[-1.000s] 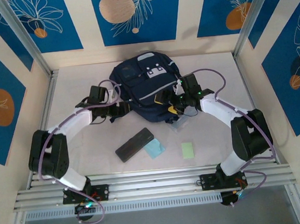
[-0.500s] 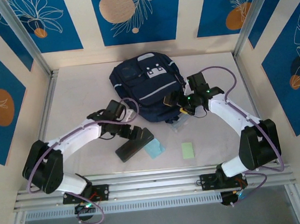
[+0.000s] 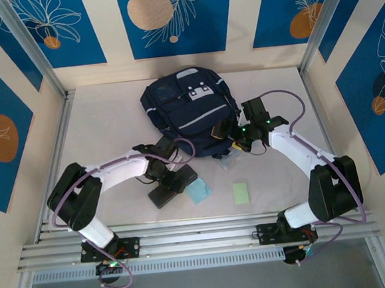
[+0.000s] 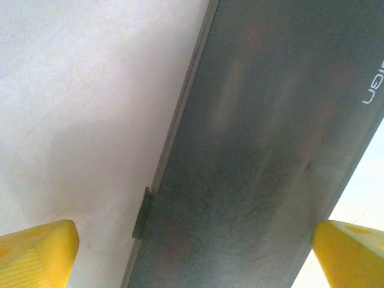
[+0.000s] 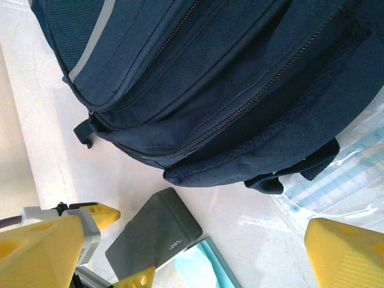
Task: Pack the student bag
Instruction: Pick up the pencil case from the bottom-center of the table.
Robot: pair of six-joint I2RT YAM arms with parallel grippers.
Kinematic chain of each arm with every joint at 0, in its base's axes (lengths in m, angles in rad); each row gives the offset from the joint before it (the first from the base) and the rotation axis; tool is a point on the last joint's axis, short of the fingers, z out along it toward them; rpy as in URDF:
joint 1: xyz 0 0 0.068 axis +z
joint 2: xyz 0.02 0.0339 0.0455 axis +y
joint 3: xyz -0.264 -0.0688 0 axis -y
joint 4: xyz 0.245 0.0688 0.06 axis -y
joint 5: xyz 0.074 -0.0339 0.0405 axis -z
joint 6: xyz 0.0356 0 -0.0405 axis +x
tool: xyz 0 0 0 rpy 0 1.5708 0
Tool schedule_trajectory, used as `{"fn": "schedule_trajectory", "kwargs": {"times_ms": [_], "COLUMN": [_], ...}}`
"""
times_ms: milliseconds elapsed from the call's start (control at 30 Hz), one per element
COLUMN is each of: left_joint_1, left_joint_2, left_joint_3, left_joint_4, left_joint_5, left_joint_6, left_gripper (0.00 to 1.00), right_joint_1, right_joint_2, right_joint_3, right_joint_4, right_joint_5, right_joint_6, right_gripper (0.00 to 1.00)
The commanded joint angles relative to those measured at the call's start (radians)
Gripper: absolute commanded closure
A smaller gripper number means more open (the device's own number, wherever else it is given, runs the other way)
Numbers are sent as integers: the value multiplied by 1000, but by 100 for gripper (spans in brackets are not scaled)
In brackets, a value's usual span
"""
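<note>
Two claws: both wide open; both hold nothing
Left claw [image 4: 192, 252]: right over the black case [image 4: 258, 150]; one yellow finger [image 4: 36, 252] on each side of it; I cannot tell if they touch it
Right claw [image 5: 192, 249]: just by the low edge of the student bag [image 5: 210, 72]; not touching it
Bags: one; ahead of both claws
Cases: one
Clear pouch [image 5: 354, 180]: one; partly under the bag, close to the right claw
Blue card [image 3: 198, 192]: one; just beside the case
Green card [image 3: 241, 193]: one; behind the right claw

Student bag [image 5: 228, 66]: woven navy cloth, matt. Black case [image 4: 264, 162]: matt, finely grained. Table [image 4: 78, 90]: smooth, pale.
</note>
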Motion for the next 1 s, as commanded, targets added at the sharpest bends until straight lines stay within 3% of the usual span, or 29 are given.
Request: {"fn": "schedule_trajectory", "kwargs": {"times_ms": [0, 200, 433, 800, 967], "left_joint_1": [-21, -41, -44, -57, -64], "left_joint_2": [56, 83, 30, 79, 6], "left_joint_3": [12, 25, 54, 58, 48], "left_joint_4": [-21, -47, -115, -136, -110], "left_joint_5": [-61, -41, 73, 25, 83], "left_joint_6": [14, 13, 48, 80, 82], "left_gripper": [0, 0, 0, 0, 0], "right_joint_1": [-14, -50, -80, -86, -86], "right_joint_2": [-49, -71, -101, -96, -89], "right_joint_3": [-26, -59, -101, -112, -113], "right_joint_4": [40, 61, 74, 93, 95], "right_joint_5": [-4, -26, -29, -43, -48], "right_joint_6": [29, 36, 44, 53, 53], "right_gripper": [5, 5, 5, 5, 5]}}
